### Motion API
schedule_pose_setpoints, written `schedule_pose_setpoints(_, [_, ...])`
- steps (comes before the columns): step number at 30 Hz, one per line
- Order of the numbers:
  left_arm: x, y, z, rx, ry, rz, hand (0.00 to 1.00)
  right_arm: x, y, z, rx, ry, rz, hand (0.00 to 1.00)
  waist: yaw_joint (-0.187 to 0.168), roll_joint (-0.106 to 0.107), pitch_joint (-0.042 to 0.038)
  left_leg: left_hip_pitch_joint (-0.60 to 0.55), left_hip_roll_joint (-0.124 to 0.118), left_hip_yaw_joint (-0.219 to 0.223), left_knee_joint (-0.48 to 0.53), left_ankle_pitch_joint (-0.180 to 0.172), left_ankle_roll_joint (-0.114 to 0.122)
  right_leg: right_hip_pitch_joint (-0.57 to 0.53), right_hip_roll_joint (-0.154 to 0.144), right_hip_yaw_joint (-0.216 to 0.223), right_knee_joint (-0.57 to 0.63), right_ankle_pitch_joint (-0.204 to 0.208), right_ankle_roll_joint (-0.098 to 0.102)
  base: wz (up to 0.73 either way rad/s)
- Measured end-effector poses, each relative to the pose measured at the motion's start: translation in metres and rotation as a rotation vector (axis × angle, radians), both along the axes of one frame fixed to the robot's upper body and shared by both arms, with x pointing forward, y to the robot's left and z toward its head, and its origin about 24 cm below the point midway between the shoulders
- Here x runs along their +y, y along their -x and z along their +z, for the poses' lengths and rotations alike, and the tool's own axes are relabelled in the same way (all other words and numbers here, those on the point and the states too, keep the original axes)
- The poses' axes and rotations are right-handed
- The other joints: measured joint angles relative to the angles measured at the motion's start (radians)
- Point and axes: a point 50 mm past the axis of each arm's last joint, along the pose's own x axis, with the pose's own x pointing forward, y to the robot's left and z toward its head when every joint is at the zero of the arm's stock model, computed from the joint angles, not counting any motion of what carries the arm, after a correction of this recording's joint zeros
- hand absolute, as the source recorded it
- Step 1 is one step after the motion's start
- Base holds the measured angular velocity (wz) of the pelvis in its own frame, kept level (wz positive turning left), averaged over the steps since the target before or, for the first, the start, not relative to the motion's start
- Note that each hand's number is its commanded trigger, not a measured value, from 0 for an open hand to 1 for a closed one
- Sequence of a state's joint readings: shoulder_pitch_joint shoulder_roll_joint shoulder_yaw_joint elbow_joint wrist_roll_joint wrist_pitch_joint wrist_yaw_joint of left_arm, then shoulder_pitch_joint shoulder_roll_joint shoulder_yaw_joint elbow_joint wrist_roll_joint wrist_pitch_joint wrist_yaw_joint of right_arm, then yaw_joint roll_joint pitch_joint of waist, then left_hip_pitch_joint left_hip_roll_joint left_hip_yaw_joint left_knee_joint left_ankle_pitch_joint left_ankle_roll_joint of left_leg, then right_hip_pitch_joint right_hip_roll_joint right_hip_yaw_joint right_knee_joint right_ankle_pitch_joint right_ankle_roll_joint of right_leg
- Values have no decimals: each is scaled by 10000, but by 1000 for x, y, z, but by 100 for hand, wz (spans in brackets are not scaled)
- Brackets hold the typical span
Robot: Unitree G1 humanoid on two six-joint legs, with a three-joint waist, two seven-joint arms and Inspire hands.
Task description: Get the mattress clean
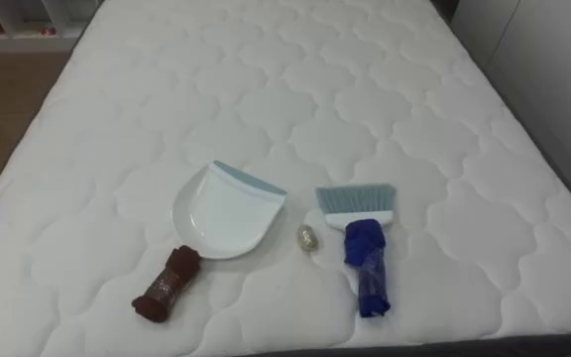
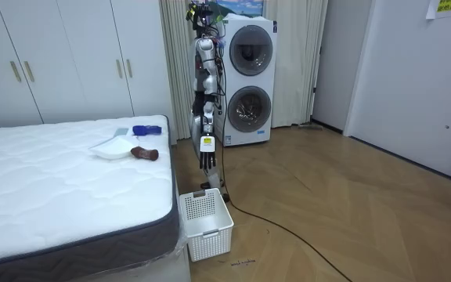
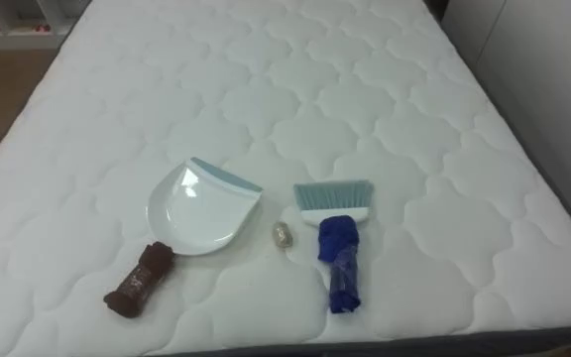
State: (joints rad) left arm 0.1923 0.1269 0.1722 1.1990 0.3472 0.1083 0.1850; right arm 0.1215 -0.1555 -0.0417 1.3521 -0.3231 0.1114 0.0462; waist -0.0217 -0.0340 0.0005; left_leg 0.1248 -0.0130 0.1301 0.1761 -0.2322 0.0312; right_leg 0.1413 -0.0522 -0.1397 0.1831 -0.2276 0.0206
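I'm looking at matt quilted cloth on the bed; the dustpan is gleaming like smooth plastic, brush handle wearing blue cloth.

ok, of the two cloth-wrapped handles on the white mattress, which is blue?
The hand brush with pale blue bristles: its handle wrap is blue, right of the small crumpled ball. The wrap on the white dustpan, left of it, is brown.

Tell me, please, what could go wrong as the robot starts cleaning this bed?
1. The small scrap lies between the dustpan and the brush; a hasty sweep might flick it past the pan.
2. Both tools lie near the edge of the mattress, so a clumsy grab might knock one off.
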Motion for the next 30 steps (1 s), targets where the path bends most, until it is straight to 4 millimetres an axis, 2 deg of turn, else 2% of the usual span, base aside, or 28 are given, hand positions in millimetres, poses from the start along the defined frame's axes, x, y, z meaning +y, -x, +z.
schedule_pose_setpoints(21, [0, 10, 0, 304, -74, -100, 0, -2, -9, 0, -365, 363, 97, 0, 14, 9, 2, -86, 1, -16, 59, 0, 0, -38, -2, -24, 9, -1, -1, 0])
schedule_pose_setpoints(27, [5, 4, 3, -420, -721, 578, 0, -3, -18, 1, -873, 597, 182, 0, 26, 44, -11, -179, 2, -30, 68, 0, 0, -164, -5, -25, 12, -2, -2, 1])
schedule_pose_setpoints(30, [9, -6, 6, -1170, -1245, 1089, 0, -3, -18, 1, -941, 569, 98, 0, 11, 131, -45, -206, -1, -195, 122, 0, 1, -152, -15, -155, 26, 1, -2, 12])
